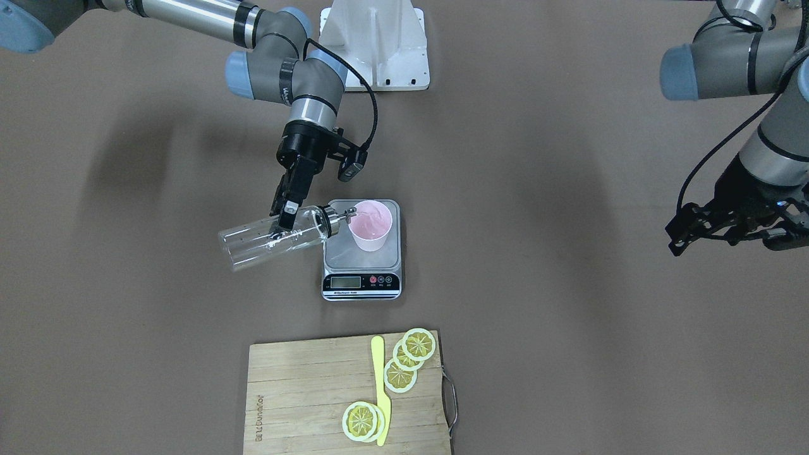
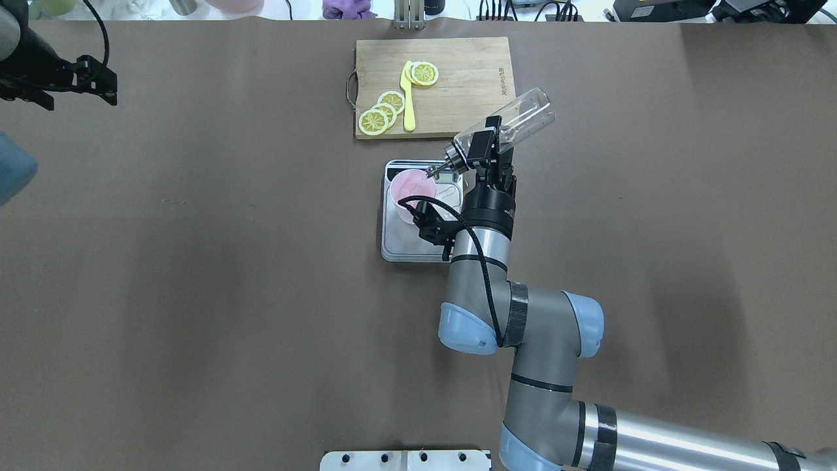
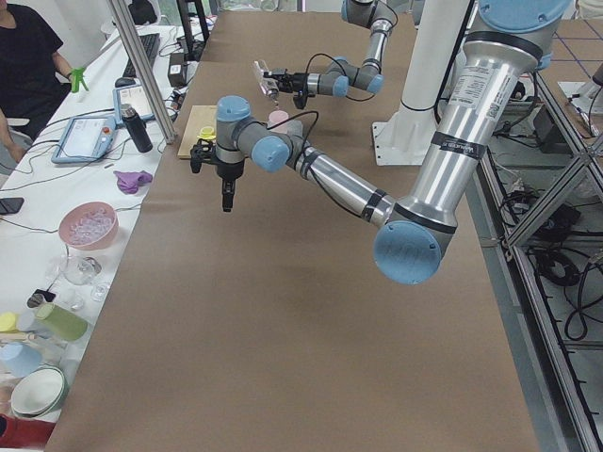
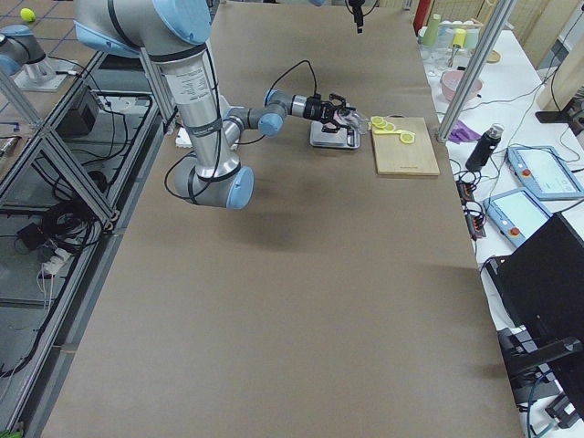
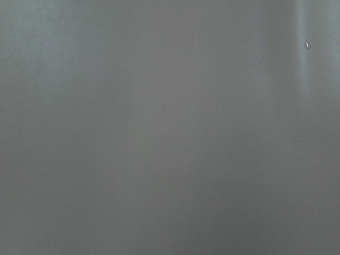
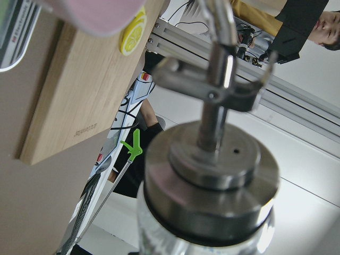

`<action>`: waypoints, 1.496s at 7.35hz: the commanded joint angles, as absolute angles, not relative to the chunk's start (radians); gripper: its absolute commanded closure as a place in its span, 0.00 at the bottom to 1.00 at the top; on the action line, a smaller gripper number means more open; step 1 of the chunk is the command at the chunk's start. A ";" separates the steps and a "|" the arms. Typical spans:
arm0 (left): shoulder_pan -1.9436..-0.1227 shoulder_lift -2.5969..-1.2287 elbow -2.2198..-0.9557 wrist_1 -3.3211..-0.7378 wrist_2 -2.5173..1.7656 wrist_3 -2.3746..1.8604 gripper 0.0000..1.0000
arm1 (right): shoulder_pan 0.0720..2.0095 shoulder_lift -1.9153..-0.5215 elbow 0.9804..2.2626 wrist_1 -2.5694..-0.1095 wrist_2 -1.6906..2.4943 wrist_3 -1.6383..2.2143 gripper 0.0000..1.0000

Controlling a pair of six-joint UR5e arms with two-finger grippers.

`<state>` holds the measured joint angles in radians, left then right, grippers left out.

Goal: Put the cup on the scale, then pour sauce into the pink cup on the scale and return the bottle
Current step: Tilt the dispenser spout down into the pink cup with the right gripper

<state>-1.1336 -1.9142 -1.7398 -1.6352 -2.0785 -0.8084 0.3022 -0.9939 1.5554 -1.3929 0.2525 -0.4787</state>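
The pink cup (image 1: 371, 222) stands upright on the steel platform of the scale (image 1: 361, 281). My right gripper (image 1: 284, 221) is shut on the clear glass bottle (image 1: 272, 240) and holds it tilted nearly flat, its base away from the scale. The silver pourer cap (image 1: 334, 218) points into the cup's rim. The overhead view shows the same: bottle (image 2: 516, 121), cup (image 2: 412, 190), scale (image 2: 405, 245), right gripper (image 2: 490, 140). The right wrist view shows the cap (image 6: 212, 175) close up. My left gripper (image 1: 677, 227) is open and empty, far off at the table's side (image 2: 111, 82).
A wooden cutting board (image 1: 303, 392) lies beyond the scale on the operators' side, with several lemon slices (image 1: 411, 357) and a yellow knife (image 1: 381, 392) on it. The robot's white base plate (image 1: 379, 50) is behind the scale. Brown table surface surrounds the scale.
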 commanded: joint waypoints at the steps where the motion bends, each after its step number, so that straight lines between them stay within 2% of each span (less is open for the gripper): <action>1: -1.134 -1.914 -1.740 -1.635 -2.079 -0.808 0.02 | 0.302 -0.993 1.555 -1.391 0.244 -0.497 0.91; 4: -1.134 -1.914 -1.740 -1.652 -2.079 -0.810 0.02 | 0.305 -0.999 1.560 -1.292 0.262 -0.451 0.90; 7: -1.134 -1.913 -1.741 -1.654 -2.079 -0.810 0.02 | 0.305 -1.074 1.559 -1.140 0.290 -0.355 0.90; 11: -1.134 -1.914 -1.744 -1.655 -2.079 -0.810 0.02 | 0.314 -1.061 1.578 -1.055 0.453 0.122 0.91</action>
